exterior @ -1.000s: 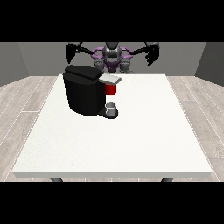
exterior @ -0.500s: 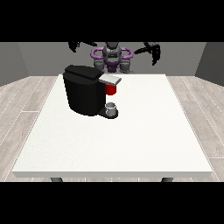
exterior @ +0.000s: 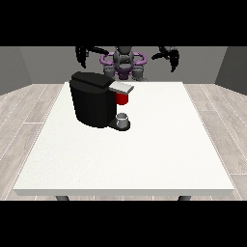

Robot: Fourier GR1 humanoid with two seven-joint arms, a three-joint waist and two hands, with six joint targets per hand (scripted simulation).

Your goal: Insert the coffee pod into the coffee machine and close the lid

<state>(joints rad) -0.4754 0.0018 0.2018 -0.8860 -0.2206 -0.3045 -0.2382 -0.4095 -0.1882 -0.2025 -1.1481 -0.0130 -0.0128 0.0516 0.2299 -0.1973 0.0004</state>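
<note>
Coffee machine (exterior: 94,99) upright, silver lid (exterior: 121,87) toward view's right; hands' fingers visible.

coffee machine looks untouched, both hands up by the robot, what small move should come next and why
Probably lower the hand at the view's left toward the coffee machine, since it is the nearer one. Both hands hang raised behind the table's far edge, the other at the view's right. The small grey cup sits on the machine's base under the red part, untouched.

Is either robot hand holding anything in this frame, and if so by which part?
Nothing is held. Both hands, one at the view's left and one at the view's right, are raised above the table's far edge, away from the coffee machine.
</note>
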